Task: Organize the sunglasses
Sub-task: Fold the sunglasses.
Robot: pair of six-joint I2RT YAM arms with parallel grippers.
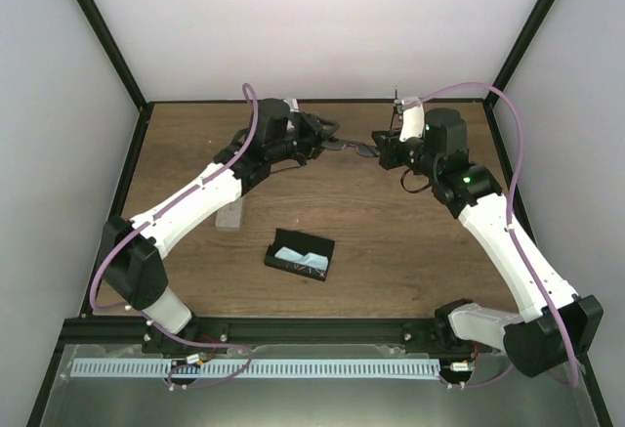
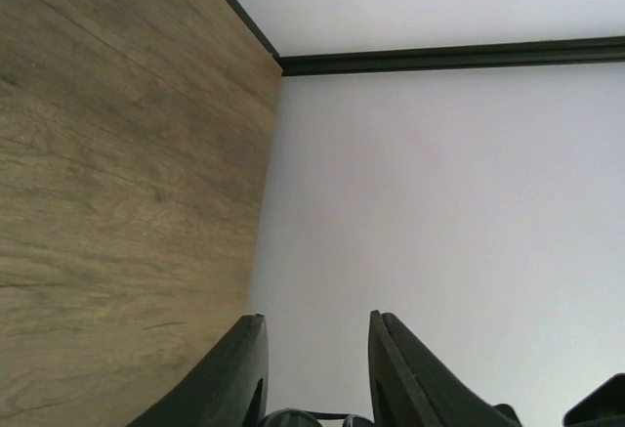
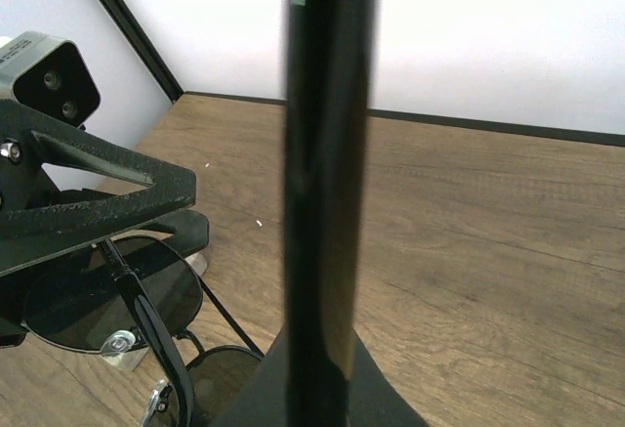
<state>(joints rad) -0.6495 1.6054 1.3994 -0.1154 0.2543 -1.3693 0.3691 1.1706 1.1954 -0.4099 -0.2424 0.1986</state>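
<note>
On the table (image 1: pixel 391 241), a clear case (image 1: pixel 229 215) lies at the left. Right of it is an open black case (image 1: pixel 300 254) with a blue cloth (image 1: pixel 291 255) inside. Farther back, the left gripper (image 1: pixel 327 139) has its jaws narrowed around the sunglasses (image 3: pixel 107 295); I cannot tell whether they pinch. The right gripper (image 1: pixel 383 144) holds the sunglasses' other end.

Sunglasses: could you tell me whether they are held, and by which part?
The left gripper's jaws flank the sunglasses at one lens; firm grip cannot be told there, but the right gripper holds their other end.
</note>
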